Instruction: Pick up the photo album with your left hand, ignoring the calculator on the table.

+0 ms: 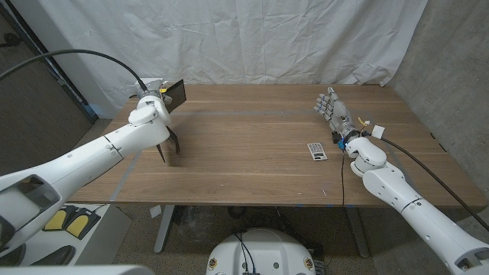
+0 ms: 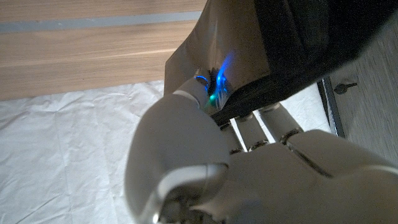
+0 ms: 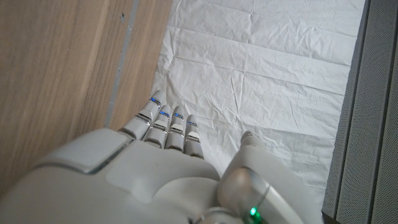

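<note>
Head view: left hand (image 1: 157,114) is gripping the dark photo album (image 1: 173,93), holding it raised above the table's (image 1: 244,164) left side, seemingly lifted for pickup. Calculator (image 1: 317,150) is lying untouched near the right hand (image 1: 334,113), which is waiting with fingers apart, holding nothing.

Left wrist view: fingers (image 2: 261,127) are clamping the photo album's (image 2: 298,43) edge.

Right wrist view: right hand (image 3: 168,162) is standing idle. No containers present.

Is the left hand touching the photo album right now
Touching. In the left wrist view the left hand has its fingers against the dark photo album.

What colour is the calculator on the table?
The calculator is white or light grey with dark keys, best seen in the head view.
</note>
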### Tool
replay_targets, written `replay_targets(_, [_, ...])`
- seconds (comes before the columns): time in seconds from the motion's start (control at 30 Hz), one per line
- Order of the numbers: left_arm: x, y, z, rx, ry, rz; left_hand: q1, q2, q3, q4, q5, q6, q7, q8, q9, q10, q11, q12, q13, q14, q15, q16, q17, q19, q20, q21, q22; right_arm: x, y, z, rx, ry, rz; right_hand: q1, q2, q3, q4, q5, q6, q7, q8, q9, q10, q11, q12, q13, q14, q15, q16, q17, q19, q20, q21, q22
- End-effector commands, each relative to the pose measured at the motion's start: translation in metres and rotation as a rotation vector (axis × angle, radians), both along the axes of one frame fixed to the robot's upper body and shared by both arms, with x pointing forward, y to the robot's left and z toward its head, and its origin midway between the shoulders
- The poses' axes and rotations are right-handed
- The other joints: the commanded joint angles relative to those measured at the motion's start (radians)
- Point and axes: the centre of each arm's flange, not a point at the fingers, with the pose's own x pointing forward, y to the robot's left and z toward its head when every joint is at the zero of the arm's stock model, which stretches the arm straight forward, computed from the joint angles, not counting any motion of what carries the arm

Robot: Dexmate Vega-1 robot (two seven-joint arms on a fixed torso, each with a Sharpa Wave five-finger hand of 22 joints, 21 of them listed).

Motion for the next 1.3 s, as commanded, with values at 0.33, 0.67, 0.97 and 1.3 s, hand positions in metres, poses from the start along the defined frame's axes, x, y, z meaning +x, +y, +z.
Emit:
replay_targets(0.33, [-0.025,-0.008,0.025,0.030,-0.048,-0.009,-0.006,0.003,0.036,0.023,0.007,0.008,-0.006,0.004,0.001,0.009,-0.004,-0.002,0.007,0.018,-0.065,0.000,0.009,0.007,-0.039,0.016,0.003,-0.001,-0.001,0.004,0.002,-0.004,-0.007,-0.004,0.009,0.001,-0.004,-0.001,0.005,0.002,0.002,0.004,0.008,0.000,0.000,0.005,0.013,0.001,-0.003,0.002,0.012,-0.016,-0.006,0.004])
replay_targets(0.67, [-0.034,-0.012,0.035,0.022,-0.059,-0.036,-0.018,0.002,0.037,0.029,0.006,0.011,-0.003,0.004,0.000,0.011,-0.006,-0.005,0.010,0.020,-0.062,-0.002,0.014,0.005,-0.037,0.022,0.003,0.000,-0.005,0.004,0.002,-0.001,-0.008,-0.003,0.010,0.001,-0.005,-0.001,0.006,0.001,0.002,0.004,0.007,-0.001,-0.001,0.005,0.013,0.000,-0.003,0.002,0.013,-0.016,-0.008,0.004])
replay_targets(0.97, [-0.046,-0.016,0.045,0.018,-0.083,-0.039,-0.024,0.000,0.039,0.031,0.006,0.014,-0.004,0.004,0.000,0.013,-0.005,-0.007,0.014,0.025,-0.063,-0.004,0.017,0.004,-0.037,0.028,0.002,0.000,-0.007,0.005,-0.002,0.008,-0.012,-0.003,0.011,0.001,-0.006,-0.001,0.006,0.000,0.002,0.004,0.010,0.000,0.000,0.005,0.014,0.001,-0.003,0.001,0.013,-0.016,-0.010,0.004])
replay_targets(1.3, [-0.062,-0.018,0.057,0.013,-0.132,-0.047,-0.028,-0.002,0.044,0.030,0.006,0.017,-0.006,0.003,0.000,0.021,-0.006,-0.007,0.017,0.028,-0.063,-0.006,0.020,0.003,-0.037,0.034,0.001,-0.002,-0.005,0.007,-0.008,0.012,-0.012,-0.003,0.011,0.001,-0.006,-0.002,0.006,0.001,0.002,0.004,0.010,0.000,-0.001,0.005,0.014,0.001,-0.004,0.001,0.015,-0.015,-0.012,0.004])
